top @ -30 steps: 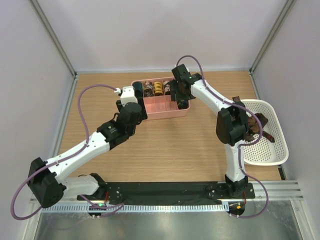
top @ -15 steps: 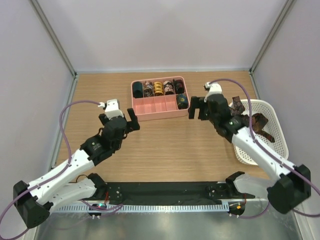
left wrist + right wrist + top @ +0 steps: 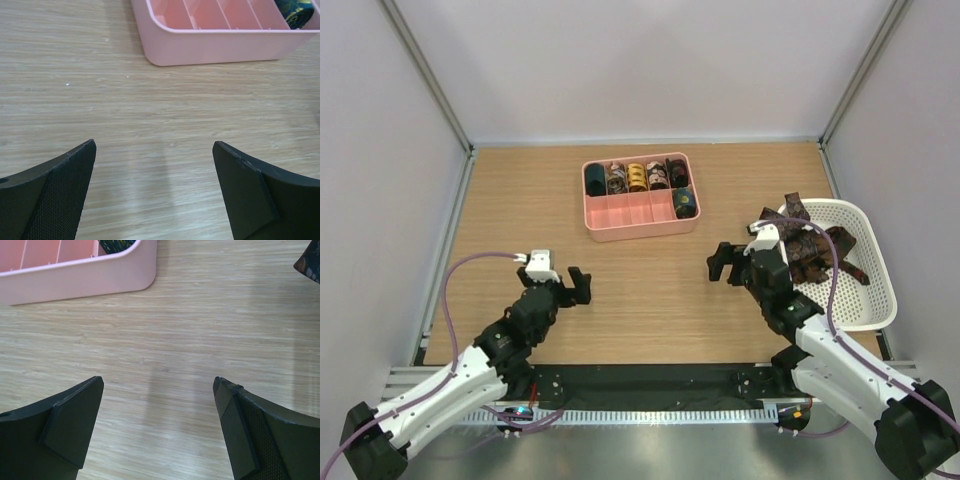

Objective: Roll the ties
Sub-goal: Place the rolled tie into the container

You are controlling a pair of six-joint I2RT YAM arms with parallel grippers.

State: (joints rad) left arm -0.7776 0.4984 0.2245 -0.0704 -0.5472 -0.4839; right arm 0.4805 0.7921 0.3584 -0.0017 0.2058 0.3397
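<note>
Left hand (image 3: 557, 287) spread wide, nothing between the fingers, hovering low over bare surface (image 3: 650, 290) on the near left. In the left wrist view the left hand (image 3: 154, 150) shows both black fingertips far apart, wood grain between them, with the pink tray (image 3: 210, 47) ahead. Right hand (image 3: 740, 268) also spread wide and holding nothing, on the near right, just beside the white basket (image 3: 880, 300). The right wrist view of the right hand (image 3: 158, 382) shows only wood between the tips, the tray corner (image 3: 100, 277) at upper left.

Both hands are well apart from the tray (image 3: 638, 232), which sits centre-far on the surface. The rolled ties (image 3: 636, 177) stand as five coils side by side in the tray's back row: dark, patterned, yellow, patterned, black. One navy coil (image 3: 684, 203) with yellow-green print sits in the front row's right-end compartment, also seen from the left wrist (image 3: 297, 10) and the right wrist (image 3: 117, 244).

The loose ties (image 3: 815, 245), dark brown and patterned, lie piled unrolled in the basket, some ends hanging over its left rim.
</note>
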